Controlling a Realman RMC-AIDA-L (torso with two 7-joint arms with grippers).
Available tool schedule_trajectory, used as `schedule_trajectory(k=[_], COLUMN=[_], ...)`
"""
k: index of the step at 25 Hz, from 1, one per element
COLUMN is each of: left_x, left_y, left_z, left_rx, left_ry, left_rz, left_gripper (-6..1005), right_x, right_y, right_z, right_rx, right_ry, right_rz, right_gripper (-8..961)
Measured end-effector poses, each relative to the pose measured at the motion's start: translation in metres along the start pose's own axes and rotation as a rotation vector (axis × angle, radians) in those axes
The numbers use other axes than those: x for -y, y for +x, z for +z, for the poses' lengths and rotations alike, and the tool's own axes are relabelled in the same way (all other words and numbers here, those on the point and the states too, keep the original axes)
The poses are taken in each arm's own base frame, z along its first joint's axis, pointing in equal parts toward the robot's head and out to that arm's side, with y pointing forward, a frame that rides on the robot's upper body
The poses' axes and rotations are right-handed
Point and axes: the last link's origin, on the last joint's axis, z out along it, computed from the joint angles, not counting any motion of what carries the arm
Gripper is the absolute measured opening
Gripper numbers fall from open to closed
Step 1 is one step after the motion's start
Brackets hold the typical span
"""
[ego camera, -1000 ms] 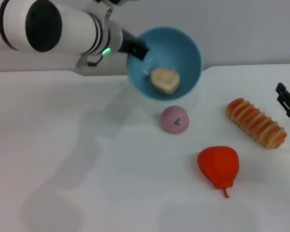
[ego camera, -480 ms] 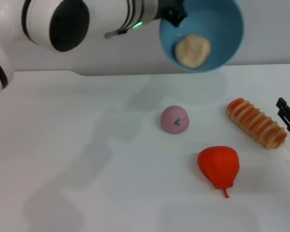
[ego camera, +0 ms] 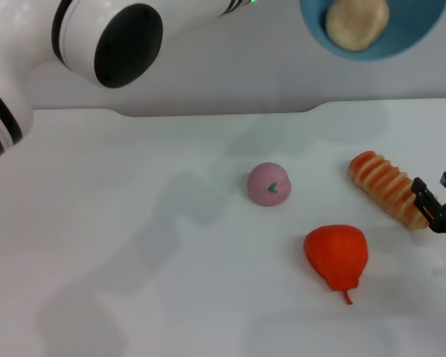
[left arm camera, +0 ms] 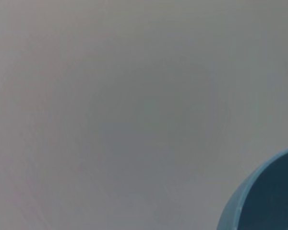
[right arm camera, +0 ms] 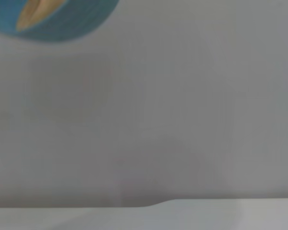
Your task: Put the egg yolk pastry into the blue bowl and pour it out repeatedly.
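Fig. Head view, described near to far.

Nearest, on the white surface (ego camera: 134, 282), a red pear-shaped toy (ego camera: 336, 255) is seen lying with its stem toward the viewer. Just beyond it and to the robot's right, the right gripper (ego camera: 438, 208) is shown low at the frame edge, fingers spread, touching or almost touching the near end of the orange-striped bread roll (ego camera: 384, 186); contact cannot be confirmed.

Mid-field: a pink ball w/ green mark (ego camera: 268, 184) is set well apart from the roll.

Farthest and highest: the blue bowl (ego camera: 416, 33) is held up off the surface at the top of the frame, tilted so its opening faces the camera, w/ the egg yolk pastry (ego camera: 357, 23) resting inside against the lower wall. The left arm (ego camera: 104, 44) is seen reaching toward the bowl's rim; the left gripper itself is cut off by the frame, but it is pinching the rim. In the left wrist view only an edge of the bowl appears.

Handling (judged): the pastry is taken to be light, matte, non-slippery and prob. soft, so it should roll or slide out once the tilt steepens; a gentle pinch across the dome is advised. The bowl is taken to be stiff, smooth, light plastic, best held at the rim; slip under a rim pinch is the main risk.
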Motion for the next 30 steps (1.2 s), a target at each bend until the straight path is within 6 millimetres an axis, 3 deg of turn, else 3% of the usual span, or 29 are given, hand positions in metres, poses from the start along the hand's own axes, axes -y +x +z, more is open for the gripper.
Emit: schedule_trajectory(k=[14,24,30], left_x=[-0.012,-0.039,-0.039], left_y=[0.003,0.008,0.021], left_z=[0.0,-0.001,-0.002], left_rx=[-0.231,-0.339,-0.41], left_ry=[0.077,0.052,0.073], left_rz=[0.083,0.215,0.245], left_gripper=[-1,-1,-1], right_x=[-0.003,-0.003,-0.004], right_y=[-0.002,-0.002,-0.001], right_z=[0.003,0.003,0.003], right_rx=[0.007,0.008,0.006], right_ry=[-0.011,-0.013,-0.013], right_rz=[0.0,-0.001,0.001], right_gripper=[482,480,478])
